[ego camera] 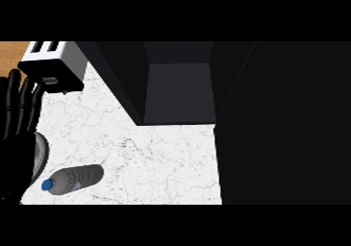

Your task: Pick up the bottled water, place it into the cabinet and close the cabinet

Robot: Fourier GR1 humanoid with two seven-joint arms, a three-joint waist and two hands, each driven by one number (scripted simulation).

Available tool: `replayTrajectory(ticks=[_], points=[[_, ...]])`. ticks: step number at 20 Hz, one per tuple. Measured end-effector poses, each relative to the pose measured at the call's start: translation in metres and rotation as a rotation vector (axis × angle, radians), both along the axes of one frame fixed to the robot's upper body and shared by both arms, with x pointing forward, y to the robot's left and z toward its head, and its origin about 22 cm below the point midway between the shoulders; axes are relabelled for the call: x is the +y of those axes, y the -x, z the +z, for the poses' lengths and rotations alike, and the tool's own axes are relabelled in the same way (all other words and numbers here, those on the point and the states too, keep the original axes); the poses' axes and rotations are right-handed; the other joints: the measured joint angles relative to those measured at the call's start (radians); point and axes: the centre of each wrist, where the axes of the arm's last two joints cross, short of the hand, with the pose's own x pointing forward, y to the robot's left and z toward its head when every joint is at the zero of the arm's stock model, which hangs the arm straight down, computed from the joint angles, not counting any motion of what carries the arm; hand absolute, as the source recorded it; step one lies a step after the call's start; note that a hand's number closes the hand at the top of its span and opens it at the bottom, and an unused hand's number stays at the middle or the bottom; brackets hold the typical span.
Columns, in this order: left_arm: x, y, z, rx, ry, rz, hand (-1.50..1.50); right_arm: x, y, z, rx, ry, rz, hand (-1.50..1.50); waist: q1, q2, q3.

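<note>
**Bottle on its side, one hand raised at the left edge**

Here the bottle [75, 178] lies flat on the white marbled counter [164, 153], low in the view and towards the left. Its blue cap [47, 185] points down and left, and its grey body angles up to the right. Nothing touches it that can be seen; the left hand [15, 125] is close by, just beside the cap end.

That hand stands at the left edge with its black fingers [15, 91] straight, spread a little and pointing up the view. It holds nothing. Its palm merges into the dark lower down, and the edge of a grey round object shows along its right side. The right hand does not show at all.

The cabinet [181, 81] sits at the top centre, open, its grey inner floor and walls visible, but its upper part is cut off. A large black mass [288, 125] fills the right side from top to bottom; whether it is the cabinet's door or something else cannot be told. It hides the counter on that side.

A toaster [54, 65] stands at the top left, well apart from the bottle, partly cut off at the top. A sliver of wood [9, 50] shows beside it.
</note>
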Motion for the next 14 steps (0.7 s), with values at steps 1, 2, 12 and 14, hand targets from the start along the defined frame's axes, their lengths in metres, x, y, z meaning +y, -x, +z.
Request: replayTrajectory(ticks=[1,2,12,14], points=[[0.005,-0.001,-0.002,-0.007,-0.006,-0.028,-1.50,0.000,0.002,-0.002,0.005,0.000,-0.002,-1.50,0.003,-0.003,-0.002],[0.008,0.001,-0.001,-0.019,-0.012,-0.079,-1.50,-0.001,0.003,-0.003,0.007,0.001,-0.005,-1.50,0.007,-0.005,-0.003],[0.036,0.036,-0.026,0.070,0.106,-0.748,-1.50,0.007,0.028,-0.010,0.117,-0.019,0.157,-1.50,0.035,-0.021,-0.013],[0.055,0.046,-0.027,0.098,0.132,-0.814,-1.50,0.008,0.038,-0.006,0.131,-0.022,0.187,-1.50,0.036,-0.023,-0.012]])
